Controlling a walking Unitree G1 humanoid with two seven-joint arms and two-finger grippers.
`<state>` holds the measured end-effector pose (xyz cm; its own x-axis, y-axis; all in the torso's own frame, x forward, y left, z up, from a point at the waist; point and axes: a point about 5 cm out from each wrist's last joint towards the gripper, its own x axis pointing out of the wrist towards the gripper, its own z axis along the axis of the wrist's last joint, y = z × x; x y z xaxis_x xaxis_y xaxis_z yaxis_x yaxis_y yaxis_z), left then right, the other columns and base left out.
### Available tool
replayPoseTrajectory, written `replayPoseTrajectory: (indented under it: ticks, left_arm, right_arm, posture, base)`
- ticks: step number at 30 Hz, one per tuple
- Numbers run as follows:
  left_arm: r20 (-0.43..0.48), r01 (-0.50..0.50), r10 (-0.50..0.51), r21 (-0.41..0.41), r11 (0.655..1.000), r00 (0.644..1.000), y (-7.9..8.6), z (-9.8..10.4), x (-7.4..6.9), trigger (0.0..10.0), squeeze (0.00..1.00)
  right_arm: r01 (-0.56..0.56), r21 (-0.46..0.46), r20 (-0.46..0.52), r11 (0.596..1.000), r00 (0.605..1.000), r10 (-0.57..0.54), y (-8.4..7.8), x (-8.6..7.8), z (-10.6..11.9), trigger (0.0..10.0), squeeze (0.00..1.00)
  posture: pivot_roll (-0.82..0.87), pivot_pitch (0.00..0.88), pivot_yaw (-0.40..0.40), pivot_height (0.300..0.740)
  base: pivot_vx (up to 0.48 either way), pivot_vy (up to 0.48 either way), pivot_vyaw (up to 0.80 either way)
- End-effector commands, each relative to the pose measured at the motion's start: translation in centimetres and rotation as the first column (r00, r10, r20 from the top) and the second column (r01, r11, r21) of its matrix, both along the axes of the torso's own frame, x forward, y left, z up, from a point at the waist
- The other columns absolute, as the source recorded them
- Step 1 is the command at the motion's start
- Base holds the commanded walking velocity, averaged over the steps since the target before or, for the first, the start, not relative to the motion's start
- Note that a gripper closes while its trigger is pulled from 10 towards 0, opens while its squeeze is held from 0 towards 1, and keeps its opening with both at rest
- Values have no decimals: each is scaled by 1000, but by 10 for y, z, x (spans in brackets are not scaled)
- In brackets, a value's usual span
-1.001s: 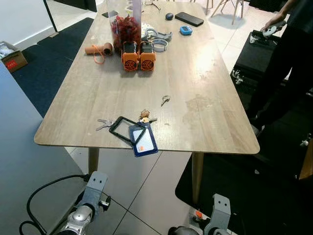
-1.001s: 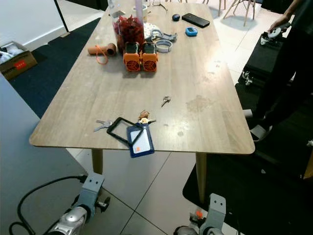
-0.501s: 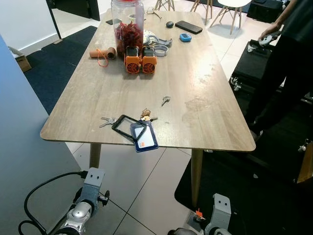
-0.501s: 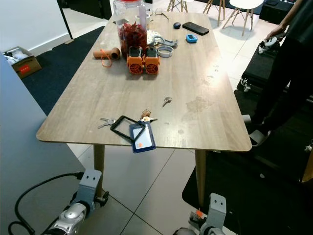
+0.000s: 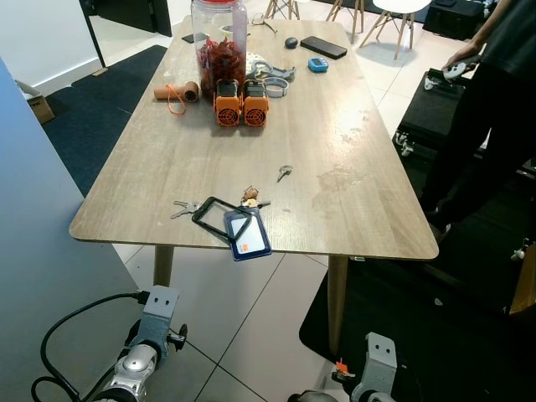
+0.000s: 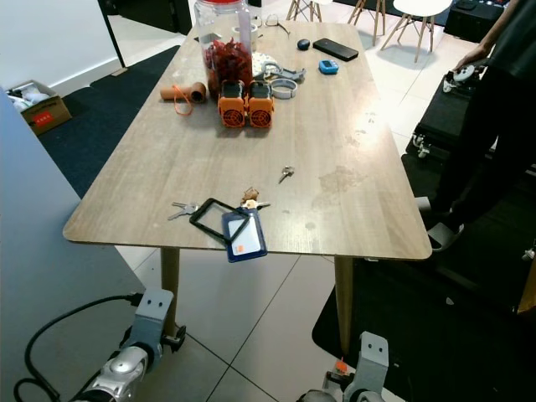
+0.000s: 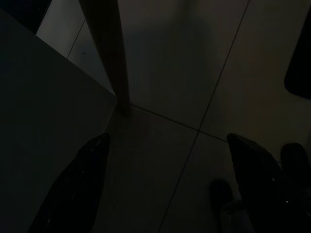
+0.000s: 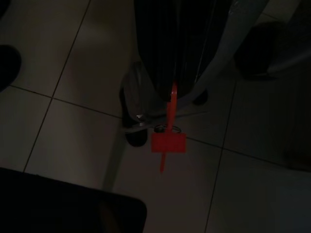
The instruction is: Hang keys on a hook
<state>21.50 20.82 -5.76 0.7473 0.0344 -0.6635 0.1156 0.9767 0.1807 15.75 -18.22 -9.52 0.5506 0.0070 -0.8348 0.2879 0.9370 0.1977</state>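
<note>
In the right wrist view my right gripper [image 8: 177, 73] is shut on a red key tag [image 8: 167, 143] with a small key ring [image 8: 167, 128], which dangles above the tiled floor. That arm [image 5: 378, 368] hangs low in front of the wooden table [image 5: 352, 209]. My left gripper [image 7: 167, 145] hangs open beside a table leg [image 7: 107, 53], with nothing between its fingers. On the table near the front edge lie silver keys [image 5: 182, 207], a key ring with a brown charm [image 5: 249, 198] and a single small key [image 5: 284, 172].
A blue badge holder [image 5: 245, 235] under a black frame overhangs the table's front edge. A jar [image 5: 219, 38], two orange devices [image 5: 241, 100] and a phone [image 5: 323, 47] stand farther back. A person [image 5: 494, 100] stands at the right, a grey panel [image 5: 33, 251] at my left.
The camera moved early on, so the table sits lower and farther in view. Nothing on the table moved and both arms still hang low.
</note>
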Motion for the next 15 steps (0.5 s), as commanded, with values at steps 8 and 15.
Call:
replayPoseTrajectory:
  ticks: [8,15]
  left_arm:
    - [4,-12,12,-15,1000,1000,-4,-1,-1,10000,0]
    - [-2,-4,4,-15,1000,1000,-6,-1,0,10000,0]
  right_arm:
    - [15,-19,-7,1000,1000,-15,-6,-2,0,10000,0]
    - [28,-30,-5,999,1000,-28,-9,-1,0,10000,0]
  posture:
    - [85,28,-27,740]
    - [73,36,-16,740]
  base:
    - [0,0,0]
    - [0,0,0]
